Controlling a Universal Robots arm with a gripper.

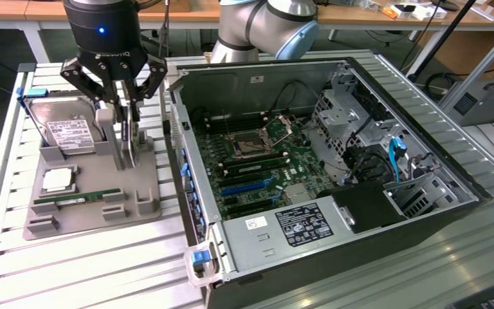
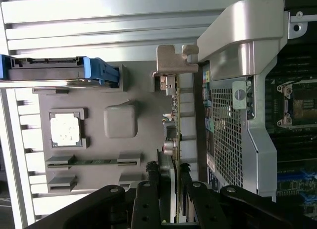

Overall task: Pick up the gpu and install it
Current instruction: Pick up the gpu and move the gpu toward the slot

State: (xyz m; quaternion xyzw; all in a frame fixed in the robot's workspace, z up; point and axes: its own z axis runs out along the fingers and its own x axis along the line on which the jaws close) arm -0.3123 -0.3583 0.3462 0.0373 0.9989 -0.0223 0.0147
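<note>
The gpu (image 1: 124, 143) stands on edge in the grey holder tray (image 1: 144, 167), to the exterior view's left of the open PC case (image 1: 197, 212). I see it edge-on as a thin card (image 2: 173, 122) with its silver bracket (image 2: 170, 59) at the far end. My gripper (image 1: 120, 106) is directly over it, and its black fingers (image 2: 150, 189) sit against both faces, shut on the card's upper edge. The card's lower edge is still down at the tray. The motherboard (image 1: 264, 161) with its blue slots (image 1: 245, 187) lies bare inside the case.
On the same tray lie a silver hard drive (image 1: 67, 132) in blue rails (image 2: 99, 70), a CPU (image 1: 58, 180) and a narrow green RAM stick (image 1: 80, 198). The case's rear wall (image 2: 237, 105) stands close beside the card. The arm's base (image 1: 264, 29) is behind the case.
</note>
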